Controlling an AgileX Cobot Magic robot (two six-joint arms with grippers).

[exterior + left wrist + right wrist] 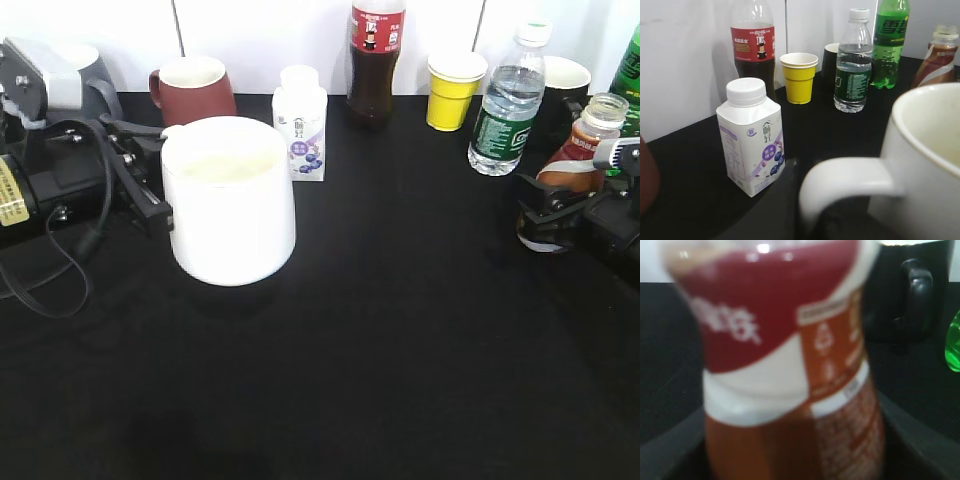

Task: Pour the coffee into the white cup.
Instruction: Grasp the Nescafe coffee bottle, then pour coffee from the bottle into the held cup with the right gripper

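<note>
The white cup (pixel 228 200) is held up over the black table at centre left and looks empty. Its loop handle (pixel 840 175) points at my left gripper (pixel 150 180), whose fingers are closed on it; one dark finger (pixel 795 192) touches the handle's outer side. The coffee bottle (pixel 580 150), uncapped and leaning slightly, is at the far right. It fills the right wrist view (pixel 790 340) and also shows in the left wrist view (pixel 939 57). My right gripper (pixel 548 212) is shut around its lower body, with fingers on both sides (pixel 795 455).
Along the back wall stand a maroon mug (pixel 195 90), a small milk carton (pixel 300 125), a cola bottle (pixel 376 60), a yellow paper cup (pixel 455 90), a water bottle (pixel 508 100), a black mug (pixel 565 85) and a green bottle (pixel 630 60).
</note>
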